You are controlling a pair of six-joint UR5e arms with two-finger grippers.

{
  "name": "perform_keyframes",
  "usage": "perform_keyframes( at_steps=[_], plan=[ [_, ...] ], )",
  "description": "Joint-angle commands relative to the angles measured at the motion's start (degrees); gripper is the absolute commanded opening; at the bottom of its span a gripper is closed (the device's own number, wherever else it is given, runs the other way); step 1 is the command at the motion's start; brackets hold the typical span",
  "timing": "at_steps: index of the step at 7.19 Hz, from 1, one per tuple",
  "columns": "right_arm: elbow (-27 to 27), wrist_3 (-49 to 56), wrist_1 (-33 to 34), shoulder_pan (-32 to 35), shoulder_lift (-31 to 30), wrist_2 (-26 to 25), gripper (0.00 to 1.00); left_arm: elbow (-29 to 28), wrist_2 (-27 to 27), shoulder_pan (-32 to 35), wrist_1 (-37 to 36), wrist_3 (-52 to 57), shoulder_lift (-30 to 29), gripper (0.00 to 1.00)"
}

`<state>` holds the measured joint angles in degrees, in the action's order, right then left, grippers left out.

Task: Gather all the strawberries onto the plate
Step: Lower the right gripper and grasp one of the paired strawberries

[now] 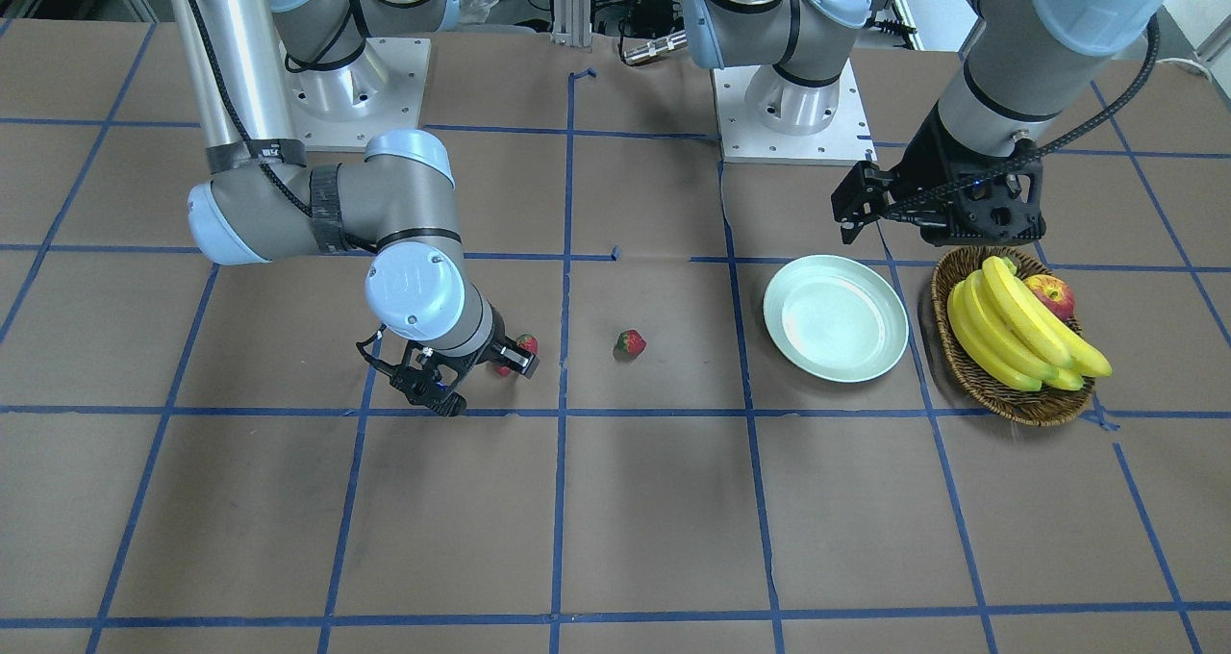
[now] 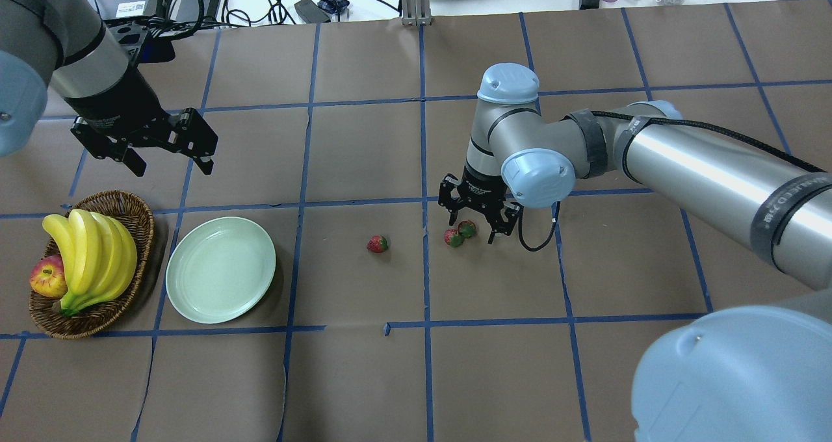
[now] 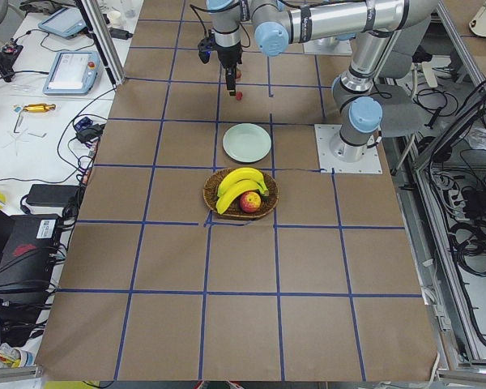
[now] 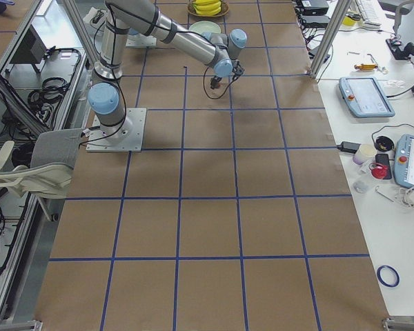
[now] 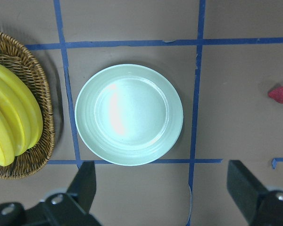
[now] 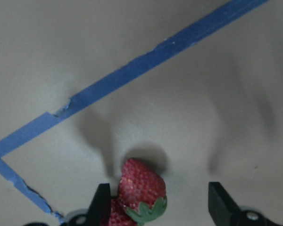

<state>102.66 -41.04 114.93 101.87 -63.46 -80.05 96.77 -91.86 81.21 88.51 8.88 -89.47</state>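
Note:
Two strawberries (image 2: 453,237) (image 2: 467,228) lie side by side on the table right of centre. My right gripper (image 2: 471,229) is open and low over them, its fingers on either side. The right wrist view shows one strawberry (image 6: 141,188) between the fingers (image 6: 101,202) and part of the other (image 6: 114,216) by the left finger. A third strawberry (image 2: 377,244) lies alone nearer the pale green plate (image 2: 221,270), which holds nothing. My left gripper (image 2: 173,166) is open and empty, hovering beyond the plate; its wrist view shows the plate (image 5: 129,114) and the lone strawberry (image 5: 279,94).
A brown wicker basket (image 2: 140,231) with bananas (image 2: 91,253) and an apple (image 2: 47,277) stands just left of the plate. Blue tape lines cross the brown table cover. The arm bases (image 1: 789,106) stand at the table's robot side.

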Motion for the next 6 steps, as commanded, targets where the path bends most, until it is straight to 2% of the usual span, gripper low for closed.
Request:
perform_keyframes(
  at_steps=[1, 2, 3, 4, 6],
  plan=[
    [0.09, 0.09, 0.55, 0.00, 0.09, -0.20, 0.73, 0.00, 0.01, 0.00, 0.00, 0.00, 0.00, 1.00],
    [0.09, 0.26, 0.82, 0.00, 0.09, -0.28, 0.64, 0.09, 0.01, 0.00, 0.00, 0.00, 0.00, 1.00],
    [0.09, 0.26, 0.82, 0.00, 0.44, -0.46, 0.16, 0.09, 0.01, 0.00, 0.00, 0.00, 0.00, 1.00],
    [0.00, 0.26, 0.91, 0.00, 0.70, -0.46, 0.00, 0.26, -0.08, 0.00, 0.00, 0.09, 0.00, 1.00],
    [-0.35, 0.44, 0.82, 0.00, 0.70, -0.81, 0.00, 1.05, -0.16, 0.00, -0.09, 0.00, 0.17, 1.00]
  ],
)
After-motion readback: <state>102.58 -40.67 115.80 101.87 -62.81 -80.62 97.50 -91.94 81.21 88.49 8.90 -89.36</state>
